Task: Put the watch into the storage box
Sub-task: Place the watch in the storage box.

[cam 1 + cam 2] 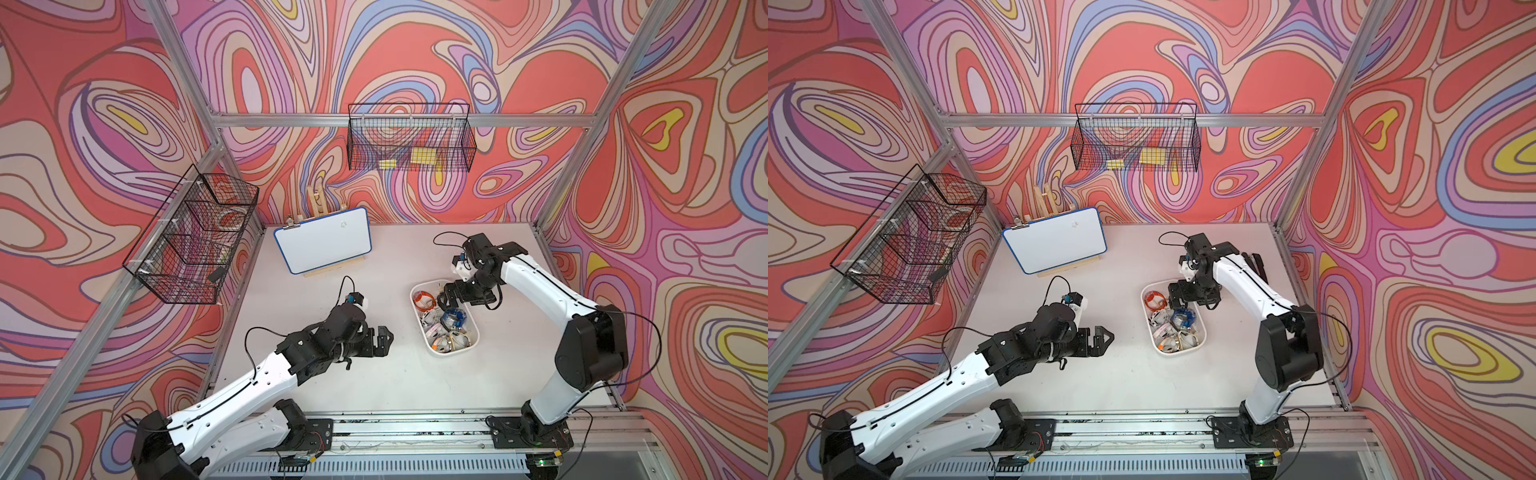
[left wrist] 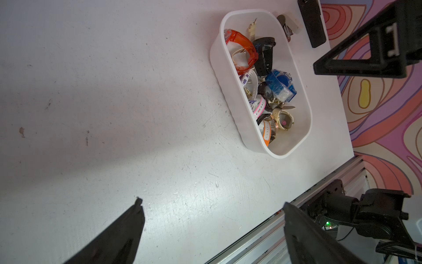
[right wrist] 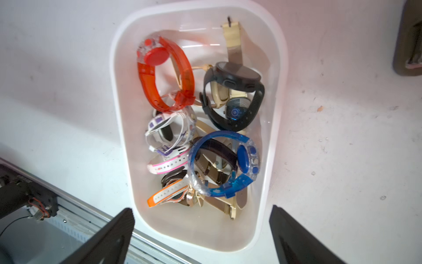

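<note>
**A:** How many grippers, and how do they stand?

**B:** Two. The right gripper [image 3: 202, 209] hangs over the storage box [image 3: 121, 96], its jaws spread wide with nothing between them. The left gripper [image 2: 212, 203] is spread just as wide and also empty. It sits above bare bench [image 1: 374, 382], well apart from the box.

**A:** Just one box?

**B:** One. It is white with rounded corners and lies flat on the bench on the right arm's side.

**A:** And the watch?

**B:** Every watch in view lies inside the box. Which one the task means, I cannot tell.

**A:** Count them.

**B:** One orange watch [image 3: 156, 56] and one black watch [image 3: 237, 75] lie side by side at one end. One blue watch [image 3: 247, 157] sits on top of the pile in the middle. Beside it is one white-and-purple watch [image 3: 159, 128]. Below that are one pink-and-white strap [image 3: 169, 163] and one orange-and-white strap [image 3: 164, 194]. One beige strap [image 3: 233, 38] leans on the end wall. Beige and gold pieces lie tangled underneath, too jumbled to count, so at least eight watches in all.

**A:** Anything else?

**B:** Two black wire baskets hang on the frame, a side basket [image 1: 191, 249] and a back basket [image 1: 409, 145]. One whiteboard [image 1: 322, 241] stands at the back of the bench.
</note>
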Motion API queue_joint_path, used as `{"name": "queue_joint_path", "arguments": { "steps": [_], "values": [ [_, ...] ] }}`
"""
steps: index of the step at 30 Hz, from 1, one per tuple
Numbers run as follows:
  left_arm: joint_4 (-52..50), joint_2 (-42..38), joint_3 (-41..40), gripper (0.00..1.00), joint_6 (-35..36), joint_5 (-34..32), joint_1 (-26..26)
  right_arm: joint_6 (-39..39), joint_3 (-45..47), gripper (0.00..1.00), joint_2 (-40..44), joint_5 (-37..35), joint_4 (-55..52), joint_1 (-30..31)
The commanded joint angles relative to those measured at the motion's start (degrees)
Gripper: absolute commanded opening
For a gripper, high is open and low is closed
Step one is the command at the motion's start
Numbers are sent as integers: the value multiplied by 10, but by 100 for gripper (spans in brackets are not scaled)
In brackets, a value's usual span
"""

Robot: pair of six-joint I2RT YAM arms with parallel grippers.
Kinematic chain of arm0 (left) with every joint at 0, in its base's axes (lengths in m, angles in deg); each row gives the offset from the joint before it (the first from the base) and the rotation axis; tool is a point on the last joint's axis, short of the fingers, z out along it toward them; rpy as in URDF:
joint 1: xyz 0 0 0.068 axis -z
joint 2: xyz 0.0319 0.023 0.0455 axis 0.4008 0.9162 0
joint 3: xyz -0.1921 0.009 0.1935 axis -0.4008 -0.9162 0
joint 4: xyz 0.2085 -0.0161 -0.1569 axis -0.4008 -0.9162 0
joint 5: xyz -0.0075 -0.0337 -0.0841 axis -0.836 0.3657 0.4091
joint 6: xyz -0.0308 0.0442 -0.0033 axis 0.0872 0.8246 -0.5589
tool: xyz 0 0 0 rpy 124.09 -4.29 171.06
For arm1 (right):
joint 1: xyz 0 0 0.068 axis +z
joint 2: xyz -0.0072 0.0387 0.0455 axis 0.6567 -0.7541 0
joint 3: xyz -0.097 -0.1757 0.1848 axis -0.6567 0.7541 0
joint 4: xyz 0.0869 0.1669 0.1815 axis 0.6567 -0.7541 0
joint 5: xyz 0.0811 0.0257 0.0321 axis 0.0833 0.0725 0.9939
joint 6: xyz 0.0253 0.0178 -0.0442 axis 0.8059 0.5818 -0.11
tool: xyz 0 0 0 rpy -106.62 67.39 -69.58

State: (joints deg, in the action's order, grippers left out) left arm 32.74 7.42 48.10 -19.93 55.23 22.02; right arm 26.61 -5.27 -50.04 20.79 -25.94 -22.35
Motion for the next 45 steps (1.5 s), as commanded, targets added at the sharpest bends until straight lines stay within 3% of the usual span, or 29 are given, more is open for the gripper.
{"name": "queue_joint_path", "arguments": {
  "steps": [1,7,17,25,27,29,31,34,45],
  "values": [
    [-2,3,6,100,13,-5,-4,-4,32,98,39,52,35,0],
    [-1,3,1,100,14,-6,-4,-13,124,97,88,78,111,0],
    [1,-6,-16,100,11,-10,-5,4,150,47,15,36,159,6],
    [5,1,-19,100,13,-9,-4,2,140,42,-21,7,168,32],
    [6,3,-19,100,13,-9,-5,1,136,33,-30,8,167,35],
    [6,5,-19,100,14,-9,-4,3,133,14,-37,5,168,38],
    [6,5,-19,100,16,-12,-4,5,129,4,-42,1,172,39],
    [4,5,-18,100,18,-13,-4,7,118,0,-46,2,176,39],
    [6,8,-17,100,21,-9,-5,15,75,0,-64,13,191,38]
  ]
}}
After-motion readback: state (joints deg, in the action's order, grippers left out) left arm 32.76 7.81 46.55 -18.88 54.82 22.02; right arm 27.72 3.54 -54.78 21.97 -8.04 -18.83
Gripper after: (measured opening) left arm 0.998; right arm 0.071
